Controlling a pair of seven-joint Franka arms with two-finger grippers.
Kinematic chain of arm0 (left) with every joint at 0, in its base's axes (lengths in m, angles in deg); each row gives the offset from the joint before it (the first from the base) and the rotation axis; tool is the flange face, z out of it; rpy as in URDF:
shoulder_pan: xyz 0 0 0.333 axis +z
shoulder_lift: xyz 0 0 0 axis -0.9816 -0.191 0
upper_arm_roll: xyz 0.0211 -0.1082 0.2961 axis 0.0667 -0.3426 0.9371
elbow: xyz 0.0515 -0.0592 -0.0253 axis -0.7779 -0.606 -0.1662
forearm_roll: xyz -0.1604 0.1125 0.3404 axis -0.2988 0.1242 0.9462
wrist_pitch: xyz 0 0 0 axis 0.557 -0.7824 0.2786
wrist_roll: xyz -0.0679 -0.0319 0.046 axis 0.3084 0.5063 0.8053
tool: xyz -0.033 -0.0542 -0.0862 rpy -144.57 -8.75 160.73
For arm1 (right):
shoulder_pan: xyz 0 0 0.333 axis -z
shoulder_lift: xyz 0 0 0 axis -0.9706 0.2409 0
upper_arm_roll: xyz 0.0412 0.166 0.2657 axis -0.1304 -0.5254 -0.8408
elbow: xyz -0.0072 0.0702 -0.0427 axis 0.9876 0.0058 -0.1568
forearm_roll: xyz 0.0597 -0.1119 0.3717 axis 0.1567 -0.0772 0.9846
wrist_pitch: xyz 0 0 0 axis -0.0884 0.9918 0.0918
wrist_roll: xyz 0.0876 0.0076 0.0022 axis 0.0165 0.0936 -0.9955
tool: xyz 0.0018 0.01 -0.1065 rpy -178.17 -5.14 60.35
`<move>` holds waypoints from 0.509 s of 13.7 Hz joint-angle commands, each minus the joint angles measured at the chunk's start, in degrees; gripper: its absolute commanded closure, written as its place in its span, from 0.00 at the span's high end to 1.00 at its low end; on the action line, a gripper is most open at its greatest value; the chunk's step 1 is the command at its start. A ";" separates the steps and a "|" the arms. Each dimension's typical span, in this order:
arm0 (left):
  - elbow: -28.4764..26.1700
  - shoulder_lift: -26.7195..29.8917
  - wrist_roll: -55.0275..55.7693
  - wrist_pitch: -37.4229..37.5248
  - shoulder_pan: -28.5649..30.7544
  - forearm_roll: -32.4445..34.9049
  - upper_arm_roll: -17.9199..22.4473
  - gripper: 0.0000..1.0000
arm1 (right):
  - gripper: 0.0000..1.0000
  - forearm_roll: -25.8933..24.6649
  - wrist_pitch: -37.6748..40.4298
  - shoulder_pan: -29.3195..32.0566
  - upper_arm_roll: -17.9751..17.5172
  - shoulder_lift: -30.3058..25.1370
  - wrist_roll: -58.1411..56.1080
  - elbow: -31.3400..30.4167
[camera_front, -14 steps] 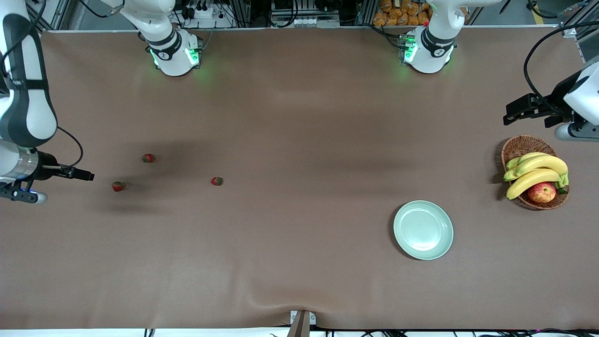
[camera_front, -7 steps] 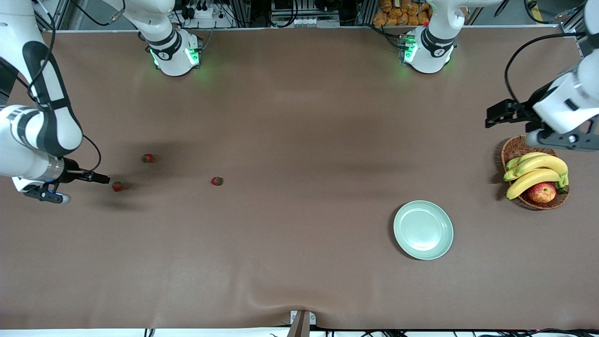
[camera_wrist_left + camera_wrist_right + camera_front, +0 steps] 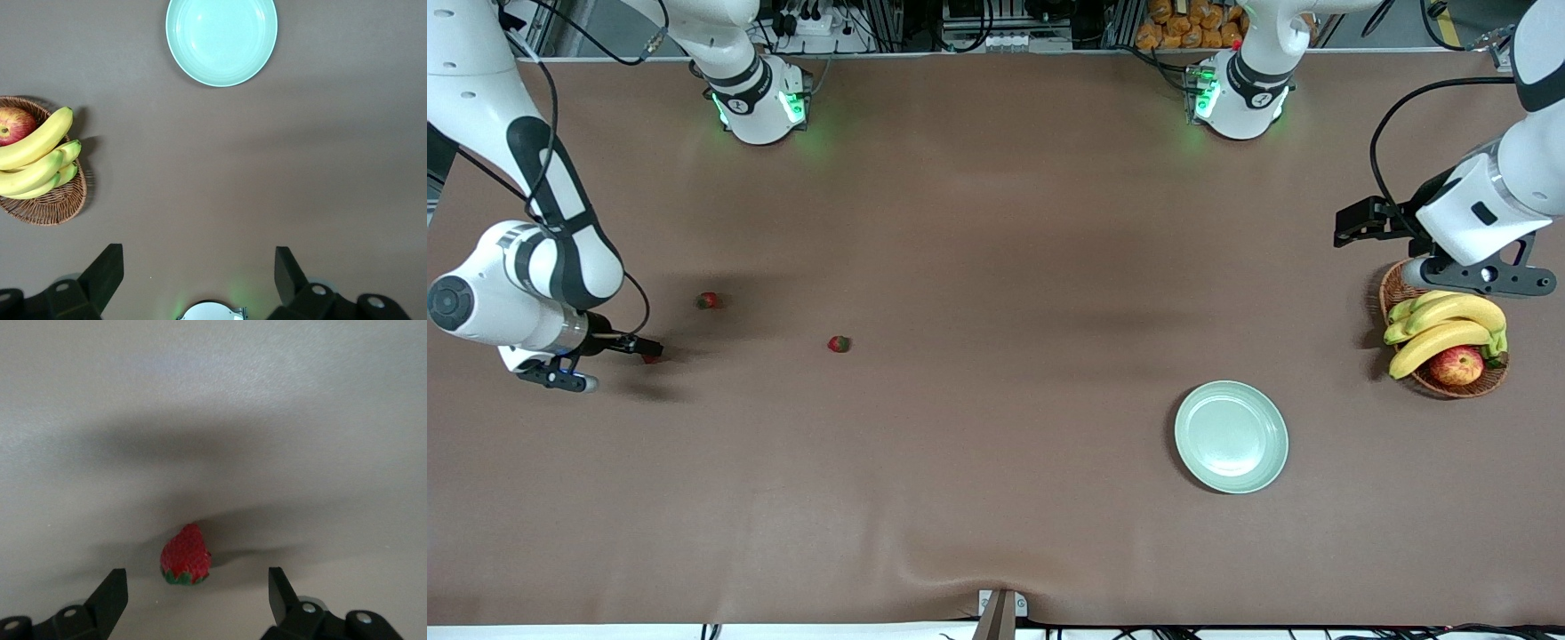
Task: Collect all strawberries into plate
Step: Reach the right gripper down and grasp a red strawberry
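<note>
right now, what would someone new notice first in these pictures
The right pincer is down at the table with its fingers open on either side of a strawberry at the right arm's end of the table. Two more strawberries lie on the brown cloth nearby. The mint plate sits bare toward the left arm's end, near a wicker basket of bananas and an apple, where the left pincer hangs open.

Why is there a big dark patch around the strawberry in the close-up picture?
Right wrist view: the right pincer, open, shadows the cloth around the strawberry. Front view: the same soft shadow darkens the table beside that arm.
</note>
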 commanded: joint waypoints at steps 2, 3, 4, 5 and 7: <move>-0.55 1.19 -0.26 0.32 0.75 -0.24 -0.44 1.00 | 0.66 -0.14 -1.22 -0.84 -0.34 1.21 0.06 -0.28; -0.64 1.19 -0.26 0.32 0.75 -0.24 -0.53 1.00 | 0.56 -0.14 -1.48 -0.84 -0.34 1.39 0.06 -0.28; -0.64 1.19 -0.26 0.32 0.66 -0.24 -0.53 1.00 | 0.47 -0.14 -1.57 -1.10 -0.34 1.39 0.06 -0.19; -0.64 1.19 -0.26 0.32 0.66 -0.24 -0.53 1.00 | 0.29 -0.14 -1.31 -1.63 -0.25 1.39 0.15 -0.02; -0.64 1.19 -0.26 0.32 0.75 -0.24 -0.53 1.00 | 0.11 -0.23 -0.69 -2.16 -0.25 1.04 0.59 1.04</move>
